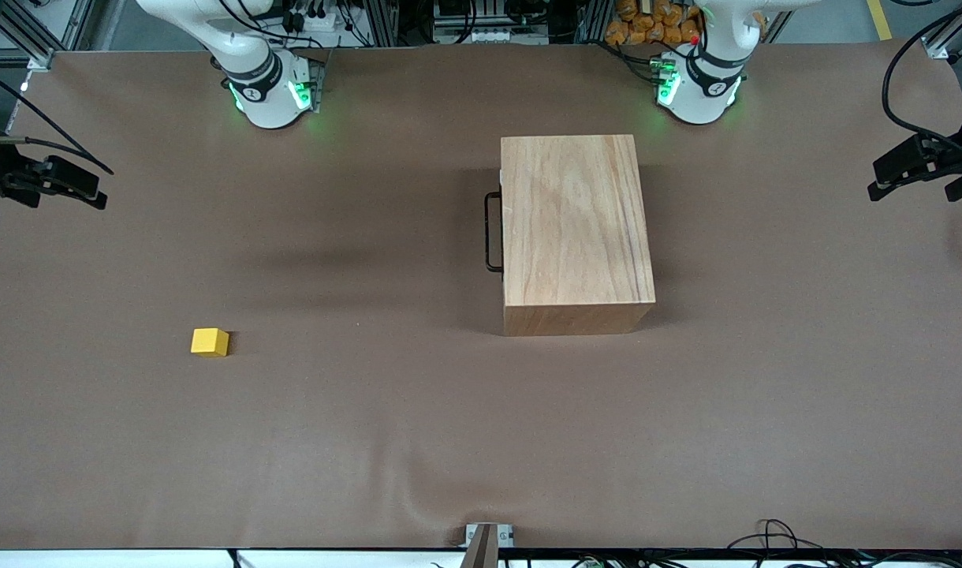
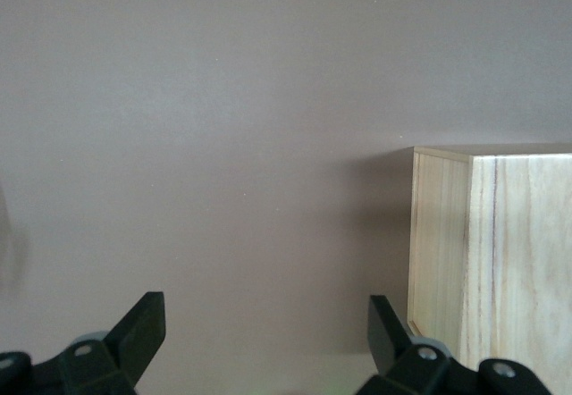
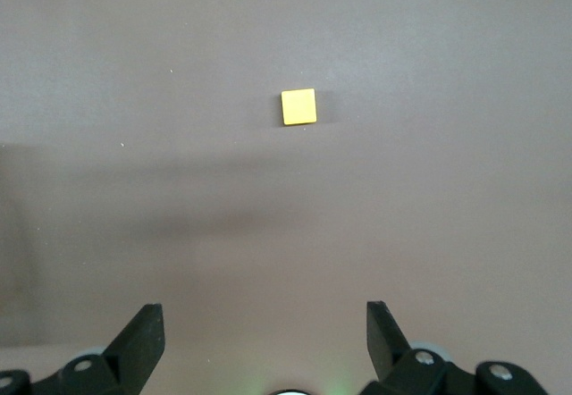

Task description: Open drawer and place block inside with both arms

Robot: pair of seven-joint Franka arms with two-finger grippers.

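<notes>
- Worktop [image 1: 386,442]: brown surface, carrying the wooden box and the block.
- Wooden box [image 1: 576,229]: large, light wood, standing toward the left arm's end of the worktop, in front of the left arm's base [image 1: 698,91]. One corner of it shows in the left wrist view [image 2: 487,261].
- Drawer: fully closed in the box. Only the edge of its white front panel [image 1: 502,189] and the black bar handle [image 1: 491,233] show, on the box face turned toward the right arm's end.
- Block [image 1: 210,341]: small yellow cube, resting flat on the worktop toward the right arm's end, well apart from the box and nearer to the front camera than the handle. It is also seen in the right wrist view [image 3: 298,106], untouched.
- Left claw [image 2: 266,323]: fingers spread wide, holding nothing, up over bare worktop just beside the box corner.
- Right claw [image 3: 265,323]: fingers spread wide, holding nothing, over bare worktop with the block in sight ahead (no contact).
- Right arm's base [image 1: 270,95]: green-lit, as is the left one.
</notes>
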